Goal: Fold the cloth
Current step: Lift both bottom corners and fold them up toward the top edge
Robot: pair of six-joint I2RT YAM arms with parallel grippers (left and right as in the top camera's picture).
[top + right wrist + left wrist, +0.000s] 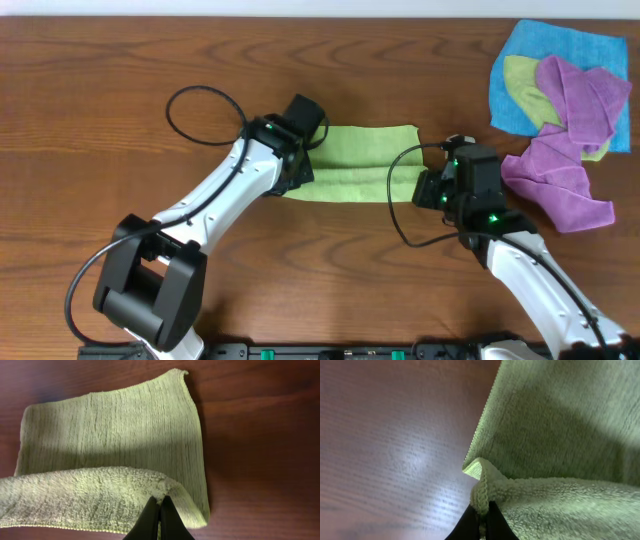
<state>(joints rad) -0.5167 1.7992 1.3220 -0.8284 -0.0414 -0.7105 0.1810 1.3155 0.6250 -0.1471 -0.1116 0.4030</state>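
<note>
The lime-green cloth (355, 160) lies on the wooden table between my two arms, its near edge lifted and rolled over toward the far edge. My left gripper (300, 165) is shut on the cloth's left near corner (481, 495), with the stitched hem pinched between the fingers (481, 515). My right gripper (428, 185) is shut on the right near corner (160, 491), fingers (160, 505) closed on the folded-over terry edge. The flat far half of the cloth shows in the right wrist view (115, 425). No white tag is visible.
A pile of cloths sits at the far right: a blue cloth (520, 60), a dull yellow-green cloth (525, 90) and a purple cloth (570, 150) close to my right arm. A black cable loops (200, 115) left of the left wrist. Bare wood table (100, 150).
</note>
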